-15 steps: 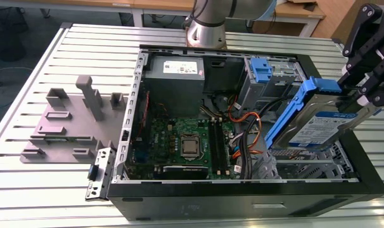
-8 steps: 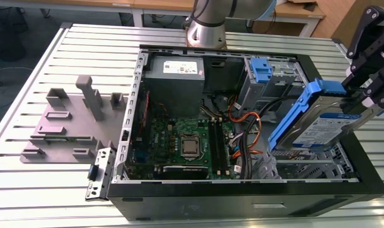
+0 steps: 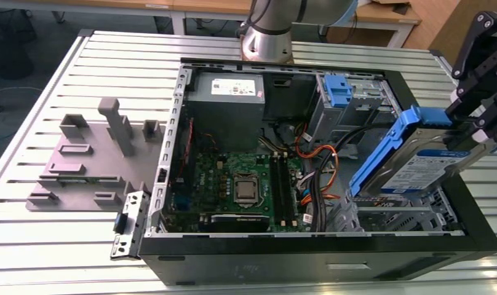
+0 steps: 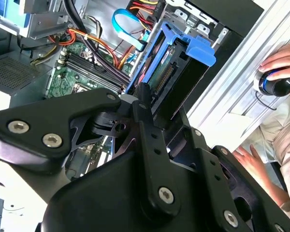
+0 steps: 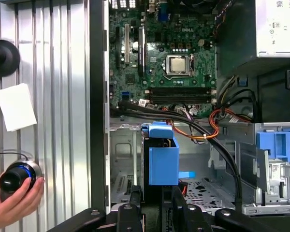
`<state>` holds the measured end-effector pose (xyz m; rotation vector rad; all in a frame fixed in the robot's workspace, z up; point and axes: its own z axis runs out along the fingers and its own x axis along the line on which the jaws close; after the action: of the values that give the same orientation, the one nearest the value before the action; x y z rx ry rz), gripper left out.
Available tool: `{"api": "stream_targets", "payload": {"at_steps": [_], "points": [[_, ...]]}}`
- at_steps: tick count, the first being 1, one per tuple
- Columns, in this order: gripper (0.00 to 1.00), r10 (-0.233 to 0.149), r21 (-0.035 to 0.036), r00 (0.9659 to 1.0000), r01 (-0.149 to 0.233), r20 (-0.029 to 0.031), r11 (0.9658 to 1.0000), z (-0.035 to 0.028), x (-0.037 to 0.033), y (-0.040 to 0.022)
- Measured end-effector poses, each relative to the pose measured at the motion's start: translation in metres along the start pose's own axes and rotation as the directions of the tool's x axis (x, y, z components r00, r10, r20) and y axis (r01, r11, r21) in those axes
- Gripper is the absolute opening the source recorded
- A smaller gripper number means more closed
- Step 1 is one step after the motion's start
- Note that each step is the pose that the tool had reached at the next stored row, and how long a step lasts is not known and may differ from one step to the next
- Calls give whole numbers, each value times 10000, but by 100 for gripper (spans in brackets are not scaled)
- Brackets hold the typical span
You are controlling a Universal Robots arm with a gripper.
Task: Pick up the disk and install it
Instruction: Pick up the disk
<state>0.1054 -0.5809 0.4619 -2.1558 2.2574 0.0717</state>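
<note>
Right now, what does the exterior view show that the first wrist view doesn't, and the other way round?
Exterior view, not the first wrist view: the grey fixture beside the case, and the arm's base. First wrist view, not the exterior view: a hand on a knob, and a white paper. Both: the disk held by the gripper above the open case, plus the motherboard and the power supply.

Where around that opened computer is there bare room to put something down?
The slatted table is bare between the grey fixture and its near edge. Inside the case, motherboard and cables crowd the floor, and the gripper holds the disk above.
</note>
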Motion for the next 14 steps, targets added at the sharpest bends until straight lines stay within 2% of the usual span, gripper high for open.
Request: {"api": "stream_targets", "payload": {"at_steps": [14], "points": [[35, -295, -15, 9996, 295, 1, 9996, 26, 3, -63]]}}
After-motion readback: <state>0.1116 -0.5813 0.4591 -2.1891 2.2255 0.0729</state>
